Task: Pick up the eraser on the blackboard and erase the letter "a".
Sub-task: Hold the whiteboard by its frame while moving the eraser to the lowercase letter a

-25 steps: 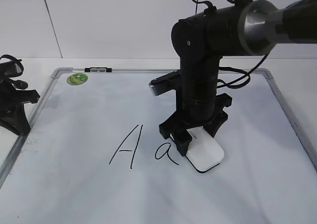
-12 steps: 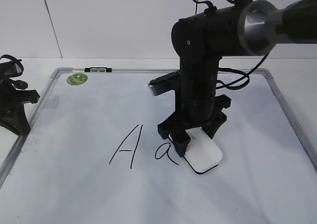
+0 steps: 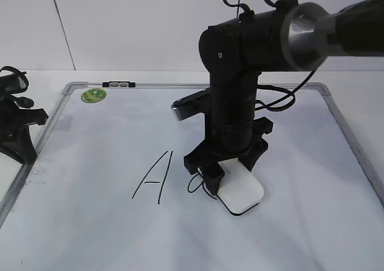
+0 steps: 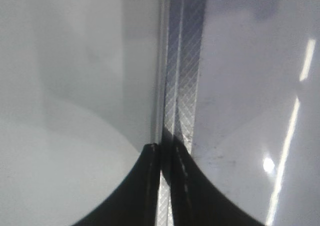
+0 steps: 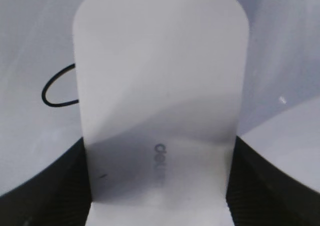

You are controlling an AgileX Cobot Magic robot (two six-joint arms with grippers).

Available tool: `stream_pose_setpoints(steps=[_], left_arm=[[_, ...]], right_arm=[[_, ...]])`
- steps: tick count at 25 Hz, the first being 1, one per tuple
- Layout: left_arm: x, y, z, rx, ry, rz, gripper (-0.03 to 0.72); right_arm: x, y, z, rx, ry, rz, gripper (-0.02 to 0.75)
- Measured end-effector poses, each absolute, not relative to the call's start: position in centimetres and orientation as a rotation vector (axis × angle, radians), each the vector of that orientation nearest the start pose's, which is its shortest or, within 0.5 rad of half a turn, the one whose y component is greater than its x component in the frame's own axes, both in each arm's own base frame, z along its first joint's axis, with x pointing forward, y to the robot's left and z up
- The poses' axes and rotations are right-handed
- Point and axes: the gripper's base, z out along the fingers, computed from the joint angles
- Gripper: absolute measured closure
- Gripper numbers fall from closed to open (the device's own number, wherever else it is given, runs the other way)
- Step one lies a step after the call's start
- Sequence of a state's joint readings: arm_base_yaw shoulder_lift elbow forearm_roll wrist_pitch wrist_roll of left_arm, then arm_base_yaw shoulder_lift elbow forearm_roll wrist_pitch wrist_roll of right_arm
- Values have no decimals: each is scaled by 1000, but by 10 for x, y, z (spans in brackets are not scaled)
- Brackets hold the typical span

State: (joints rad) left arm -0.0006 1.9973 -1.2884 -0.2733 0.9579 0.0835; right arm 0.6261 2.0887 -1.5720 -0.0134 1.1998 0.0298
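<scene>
The white eraser [image 3: 243, 194] lies flat on the blackboard [image 3: 108, 139], and my right gripper [image 3: 231, 166] is shut on its two long sides. In the right wrist view the eraser [image 5: 160, 86] fills the space between the black fingers [image 5: 60, 186]. The eraser's left edge covers the right part of the letter "a" [image 3: 195, 184]. Only the left curve of the letter "a" [image 5: 55, 88] shows in the wrist view. My left gripper [image 3: 24, 151] rests shut at the board's left edge, its tips [image 4: 165, 150] over the metal frame [image 4: 182, 86].
A capital "A" [image 3: 153, 178] is written just left of the eraser. A round green sticker [image 3: 93, 95] and a small black clip [image 3: 118, 84] sit at the board's far left corner. The right arm's body [image 3: 234, 103] stands over the board's middle.
My right gripper has slid the eraser to the left across the board, and the eraser now overlaps the right side and tail of the "a". The left arm has not moved.
</scene>
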Motion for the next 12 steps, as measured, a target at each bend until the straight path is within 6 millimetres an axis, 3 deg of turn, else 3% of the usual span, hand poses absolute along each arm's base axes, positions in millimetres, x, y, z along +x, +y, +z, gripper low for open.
stream_pose_setpoints(steps=[12], left_arm=[[369, -20, 147, -117, 3118, -349, 659]], right_arm=[[323, 245, 174, -973, 3045, -31, 173]])
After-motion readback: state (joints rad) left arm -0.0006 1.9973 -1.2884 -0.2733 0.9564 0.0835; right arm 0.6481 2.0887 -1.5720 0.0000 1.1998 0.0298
